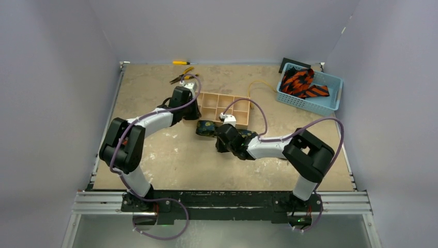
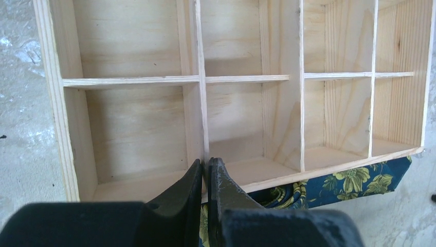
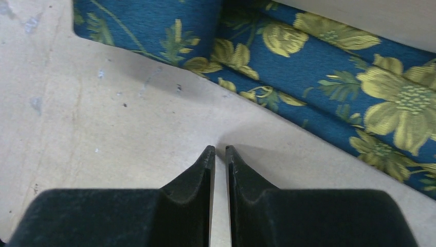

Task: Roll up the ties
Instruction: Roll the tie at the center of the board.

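Observation:
A navy tie patterned with yellow flowers lies against the near wall of the wooden divider box point(image 1: 222, 103). Its rolled end point(image 1: 205, 127) sits at the left and a flat length point(image 1: 249, 135) runs right. My left gripper point(image 1: 196, 116) is shut, with its tips point(image 2: 207, 163) at the box's near wall point(image 2: 329, 171), where a divider meets it. The tie's coil point(image 2: 285, 195) shows just right of the fingers. My right gripper point(image 3: 220, 150) is all but shut, with nothing in the thin slit. It hovers over bare table a little short of the tie point(image 3: 319, 67). Orange-red striped ties point(image 1: 302, 82) lie in the blue basket point(image 1: 330, 103).
Yellow-handled pliers point(image 1: 182, 77) and a yellow screwdriver point(image 1: 181, 62) lie at the far edge behind the left arm. A thin yellow cord point(image 1: 258, 85) loops between the box and the basket. A black object point(image 1: 289, 63) sits behind the basket. Walls enclose the table.

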`<state>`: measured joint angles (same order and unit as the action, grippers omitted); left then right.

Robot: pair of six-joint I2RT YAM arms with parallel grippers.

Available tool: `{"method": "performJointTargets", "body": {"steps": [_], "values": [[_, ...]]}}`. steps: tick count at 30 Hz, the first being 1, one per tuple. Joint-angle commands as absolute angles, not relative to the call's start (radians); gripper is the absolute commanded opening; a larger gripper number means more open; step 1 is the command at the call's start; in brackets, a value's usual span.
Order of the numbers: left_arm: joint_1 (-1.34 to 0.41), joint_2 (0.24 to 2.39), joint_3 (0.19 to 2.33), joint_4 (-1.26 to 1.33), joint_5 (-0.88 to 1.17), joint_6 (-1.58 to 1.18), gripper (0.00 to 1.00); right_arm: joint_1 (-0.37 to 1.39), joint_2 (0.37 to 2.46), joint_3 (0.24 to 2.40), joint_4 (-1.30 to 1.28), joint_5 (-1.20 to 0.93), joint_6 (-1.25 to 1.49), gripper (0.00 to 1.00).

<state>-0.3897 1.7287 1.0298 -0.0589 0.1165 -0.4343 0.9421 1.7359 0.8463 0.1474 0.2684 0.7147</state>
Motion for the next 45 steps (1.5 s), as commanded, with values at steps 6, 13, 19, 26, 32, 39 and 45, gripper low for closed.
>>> {"method": "performJointTargets", "body": {"steps": [6,13,19,26,32,39,45], "values": [[-0.397,1.700,0.978,-0.162,0.090,-0.440,0.00,0.887,1.663,0.734,0.101,0.382,0.701,0.18],[-0.397,1.686,0.971,-0.159,0.081,-0.451,0.00,0.803,1.634,0.720,0.092,0.388,0.673,0.18],[-0.397,1.678,0.950,-0.129,0.083,-0.493,0.00,0.841,1.544,0.706,0.169,0.374,0.615,0.19],[-0.399,1.655,0.914,-0.079,0.083,-0.539,0.00,0.991,1.603,0.761,0.210,0.330,0.639,0.19],[-0.402,1.649,0.901,-0.074,0.081,-0.546,0.00,1.020,1.731,0.860,0.211,0.340,0.675,0.17],[-0.402,1.653,0.898,-0.071,0.083,-0.551,0.00,1.022,1.871,0.995,0.188,0.408,0.776,0.12],[-0.402,1.648,0.898,-0.077,0.084,-0.543,0.00,1.019,1.945,1.087,0.136,0.431,0.842,0.10]]}}
